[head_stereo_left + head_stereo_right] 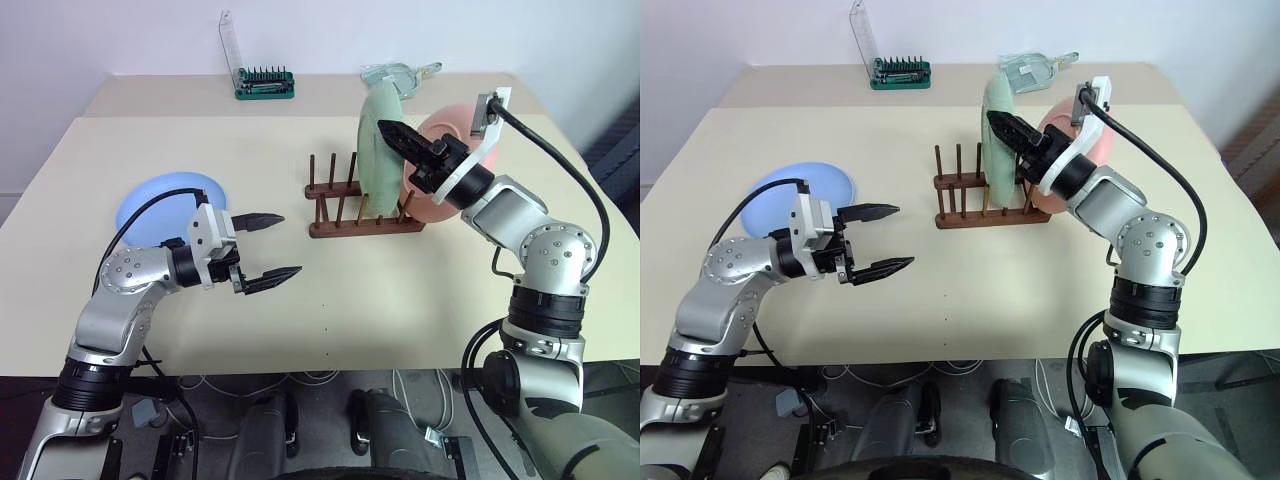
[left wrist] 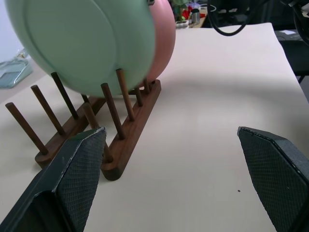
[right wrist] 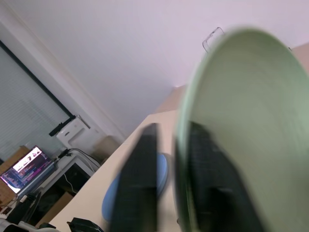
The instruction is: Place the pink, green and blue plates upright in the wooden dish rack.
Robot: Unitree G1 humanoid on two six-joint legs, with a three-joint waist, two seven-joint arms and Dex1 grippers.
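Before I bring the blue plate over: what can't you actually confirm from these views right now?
- Whether the right gripper has let go of the green plate: right wrist view is motion-blurred, fingers straddle the rim.
- Which slot the pink plate sits in: green plate and right arm cover its base in the eye views.
- Near part of the blue plate: the left arm crosses its near edge.
- Rack pegs behind the green plate.

green plate (image 1: 381, 150) + pink plate (image 1: 447, 165): upright in wooden dish rack (image 1: 362, 226) | blue plate (image 1: 165, 207): flat on table
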